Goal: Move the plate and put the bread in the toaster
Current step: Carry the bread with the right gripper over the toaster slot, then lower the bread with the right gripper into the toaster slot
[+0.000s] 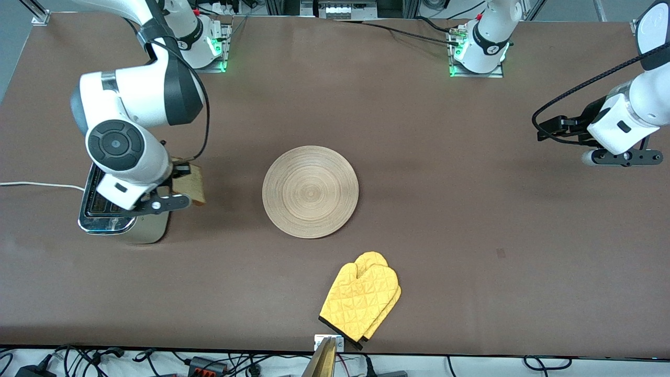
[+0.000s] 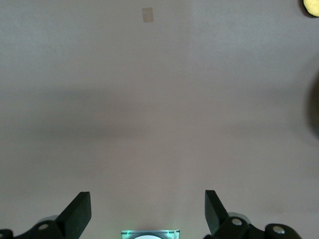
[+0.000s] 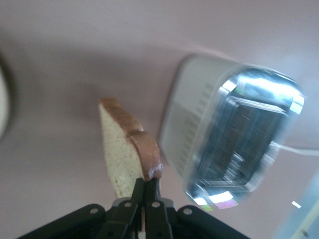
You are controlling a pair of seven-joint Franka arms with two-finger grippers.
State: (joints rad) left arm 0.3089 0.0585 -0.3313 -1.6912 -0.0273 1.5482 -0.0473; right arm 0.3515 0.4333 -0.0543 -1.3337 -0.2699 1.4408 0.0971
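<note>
The light-wood plate point(image 1: 310, 191) lies flat at the table's middle. The toaster point(image 1: 107, 217) stands at the right arm's end of the table, its chrome top and dark slots also showing in the right wrist view point(image 3: 239, 139). My right gripper point(image 1: 180, 180) is shut on the bread point(image 1: 191, 184) by its crust and holds the slice on edge in the air beside the toaster, on the plate's side; it shows in the right wrist view point(image 3: 127, 152). My left gripper point(image 1: 547, 130) is open and empty above bare table at the left arm's end, where it waits.
A yellow oven mitt point(image 1: 362, 299) lies nearer to the front camera than the plate, close to the table's front edge. The toaster's white cord point(image 1: 36, 184) runs off the right arm's end of the table.
</note>
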